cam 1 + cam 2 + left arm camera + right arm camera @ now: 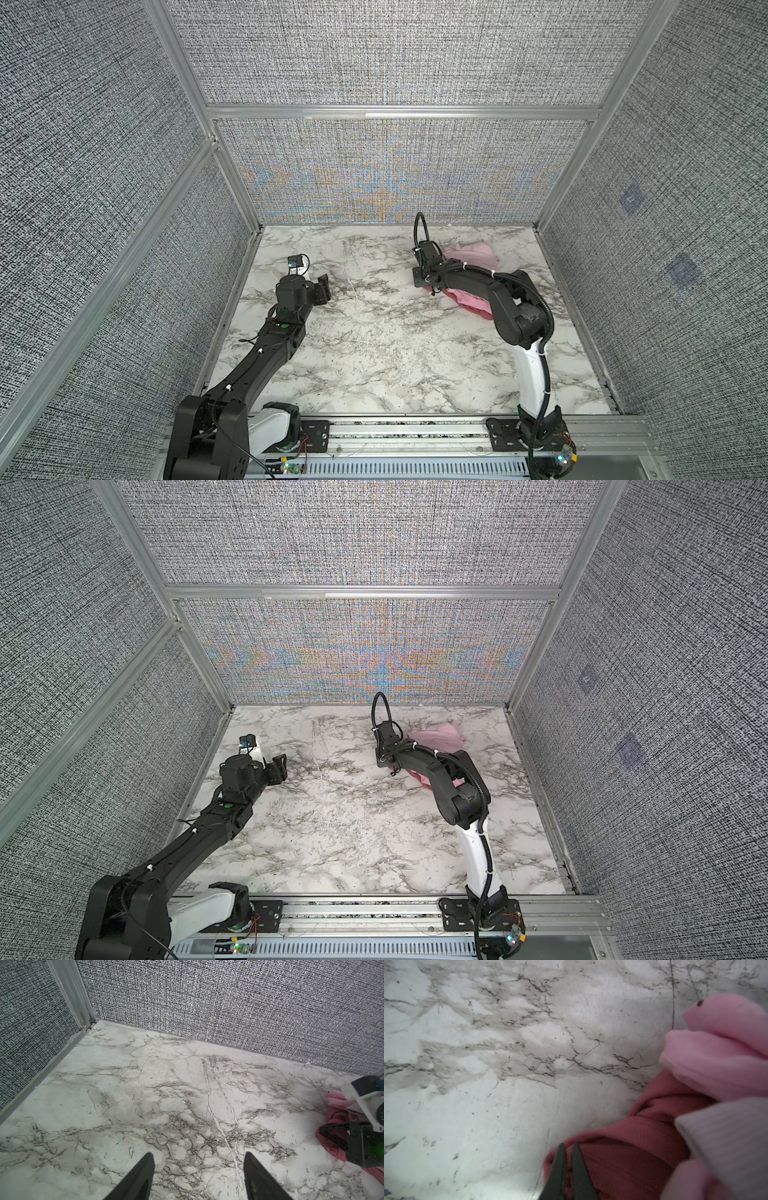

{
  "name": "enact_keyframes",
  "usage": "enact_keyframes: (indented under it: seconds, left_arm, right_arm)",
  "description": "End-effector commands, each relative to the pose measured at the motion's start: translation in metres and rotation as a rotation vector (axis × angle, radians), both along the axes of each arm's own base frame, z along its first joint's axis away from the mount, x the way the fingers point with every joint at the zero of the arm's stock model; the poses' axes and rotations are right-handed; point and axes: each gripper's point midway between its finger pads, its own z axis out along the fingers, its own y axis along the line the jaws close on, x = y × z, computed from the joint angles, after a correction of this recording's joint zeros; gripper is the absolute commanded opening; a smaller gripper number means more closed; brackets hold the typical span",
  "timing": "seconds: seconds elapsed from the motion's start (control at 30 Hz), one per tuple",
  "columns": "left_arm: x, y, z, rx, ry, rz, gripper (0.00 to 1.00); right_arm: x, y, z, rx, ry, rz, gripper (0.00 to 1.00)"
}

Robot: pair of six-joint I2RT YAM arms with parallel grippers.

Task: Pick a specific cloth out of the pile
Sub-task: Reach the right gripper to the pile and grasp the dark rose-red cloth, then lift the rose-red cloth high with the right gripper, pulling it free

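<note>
In the right wrist view my right gripper (569, 1145) is shut, its thin tips pinching a fold at the edge of the dark rose-red cloth (633, 1147). That cloth lies on the marble tabletop at the near side of the pile (473, 254), under a bright pink cloth (720, 1068) and beside a pale mauve one (729, 1136). In both top views the right wrist hides the grip. The cloth (452, 294) (417, 776) shows beneath the arm. My left gripper (322, 286) (197, 1154) is open over bare marble at the left, far from the pile, with nothing between its fingers.
Textured grey walls with aluminium posts (232, 183) close off the back and both sides of the table. A metal rail (407, 432) carrying both arm bases runs along the front edge. Bare marble (386, 332) spans the middle between the arms.
</note>
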Motion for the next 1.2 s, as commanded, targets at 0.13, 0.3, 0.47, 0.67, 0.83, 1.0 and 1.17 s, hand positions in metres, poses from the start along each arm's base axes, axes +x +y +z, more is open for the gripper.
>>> enact_keyframes:
  seconds: [0.13,0.3,0.47,0.67,0.83,1.0,1.17]
  left_arm:
    - [0.006,0.003,0.009,0.002,-0.036,0.021,0.7]
    - [0.007,0.004,0.015,-0.002,-0.051,0.028,0.7]
    - [0.009,0.004,0.019,-0.007,-0.059,0.034,0.7]
    - [0.01,0.005,0.022,-0.014,-0.064,0.042,0.7]
    - [0.01,0.006,0.024,-0.012,-0.069,0.047,0.7]
    - [0.011,0.006,0.027,-0.015,-0.074,0.048,0.7]
    - [0.011,0.006,0.03,-0.021,-0.082,0.05,0.7]
  right_arm:
    - [0.0,0.0,0.059,0.072,-0.107,-0.012,0.0]
    - [0.001,-0.013,0.111,0.121,-0.2,-0.025,0.0]
    - [0.003,-0.035,0.166,0.174,-0.313,-0.053,0.0]
    - [0.0,-0.057,0.223,0.277,-0.402,-0.048,0.0]
    - [-0.003,-0.065,0.254,0.322,-0.445,-0.032,0.0]
    - [-0.008,-0.056,0.283,0.378,-0.468,0.025,0.0]
    - [-0.012,-0.05,0.312,0.409,-0.498,0.066,0.0]
